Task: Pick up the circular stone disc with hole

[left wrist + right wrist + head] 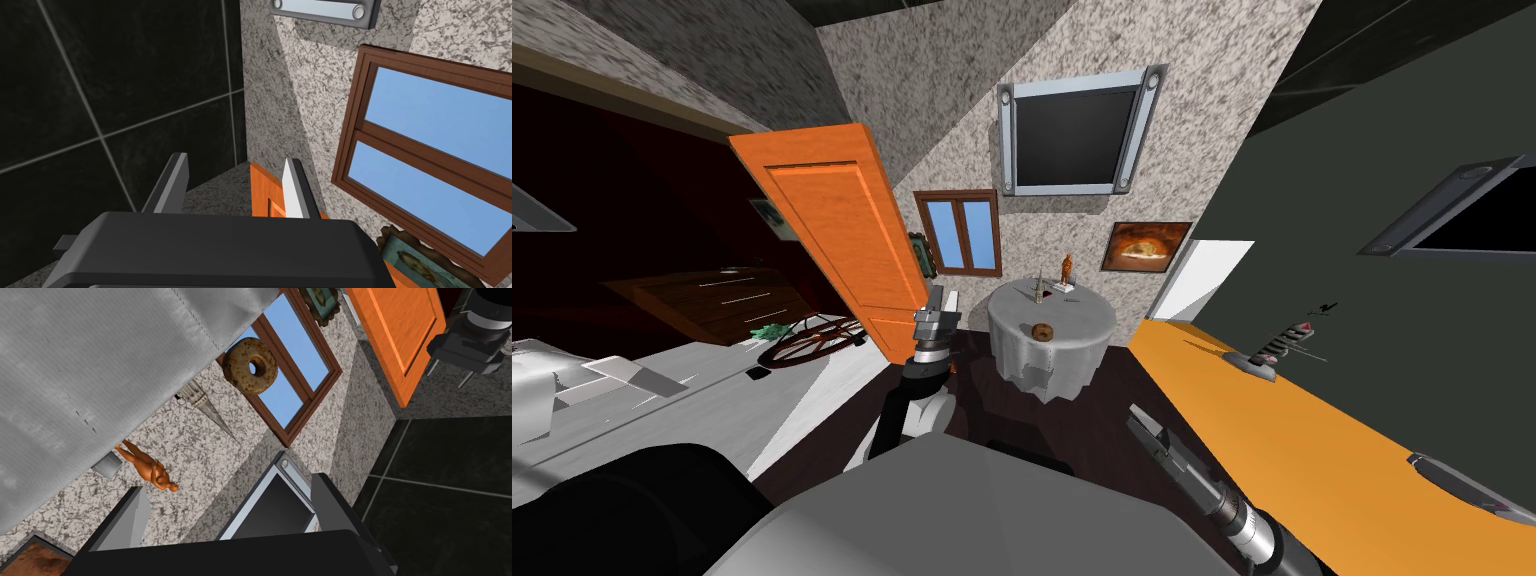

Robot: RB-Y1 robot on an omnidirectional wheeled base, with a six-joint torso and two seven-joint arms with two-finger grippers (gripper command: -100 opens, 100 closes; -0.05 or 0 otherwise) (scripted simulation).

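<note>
The brown, rough stone disc with a hole (1043,332) lies near the front edge of a round table draped in grey cloth (1072,350). In the right wrist view the disc (250,365) sits on the cloth's edge (100,363), well beyond my right gripper (227,498), which is open and holds nothing. In the head view the right gripper (1134,412) hangs low, to the right of the table and short of it. My left gripper (944,297) is raised to the left of the table, beside the orange door, and its fingers (295,187) are open and hold nothing.
An open orange door (842,230) stands left of the table, with a wagon wheel (812,340) on the floor beside it. An orange counter (1312,430) runs along the right. An orange figurine (1067,268) and a slim pointed object (1039,287) stand farther back on the table.
</note>
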